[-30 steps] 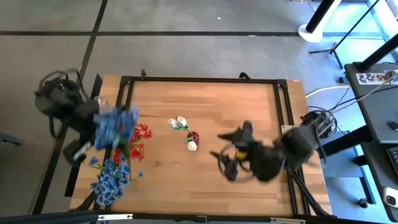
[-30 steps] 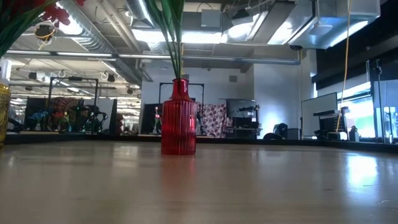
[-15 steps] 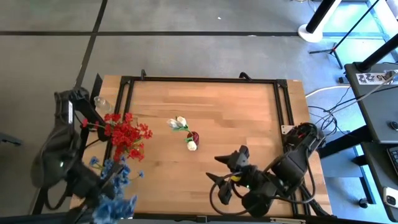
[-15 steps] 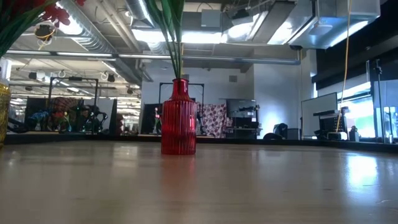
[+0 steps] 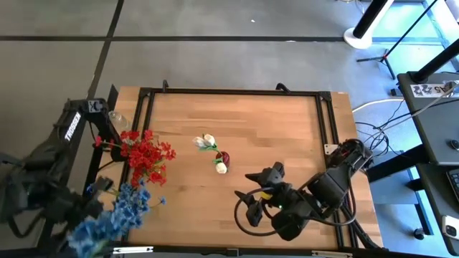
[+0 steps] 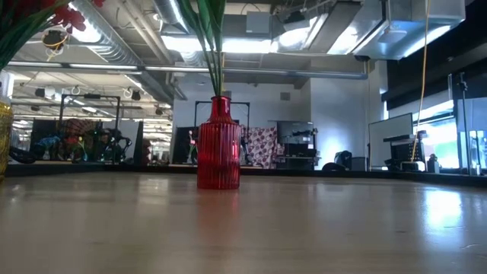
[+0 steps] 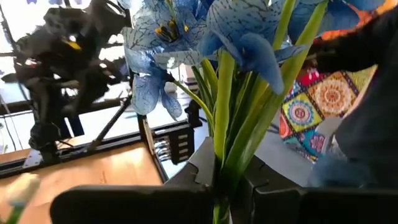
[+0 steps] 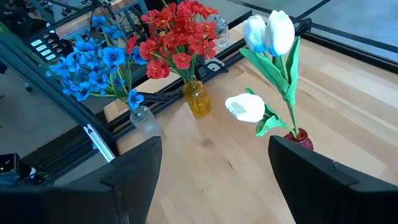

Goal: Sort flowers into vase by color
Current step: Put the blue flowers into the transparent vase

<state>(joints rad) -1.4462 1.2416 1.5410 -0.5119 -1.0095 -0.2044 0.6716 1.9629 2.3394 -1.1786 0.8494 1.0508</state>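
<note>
My left gripper (image 7: 221,202) is shut on a bunch of blue flowers (image 5: 97,231) and holds it over the table's near left corner. More blue flowers (image 8: 93,68) stand in a clear vase (image 8: 142,116). Red flowers (image 8: 177,37) stand in a yellow vase (image 8: 198,101). White tulips (image 8: 270,34) stand in a red vase (image 6: 219,144) at mid table. My right gripper (image 5: 251,208) hangs open above the table's near right part, facing the vases with nothing between its fingers. My left gripper pinches the blue bunch by its green stems (image 7: 219,171), several together, between its two fingers. The blooms (image 7: 186,37) stand out beyond the fingertips. The bunch is lifted clear of the table and of every vase.
A black frame (image 5: 229,92) runs along the table's far edge and down both sides. The three vases stand in the left half of the table. Bare wood (image 5: 287,136) lies to the right of the tulips.
My left gripper has swung with the blue bunch from over the red flowers toward the table's near edge, then a little to the left, rolling as it went. My right gripper has sunk a little toward the near edge and stayed open.
</note>
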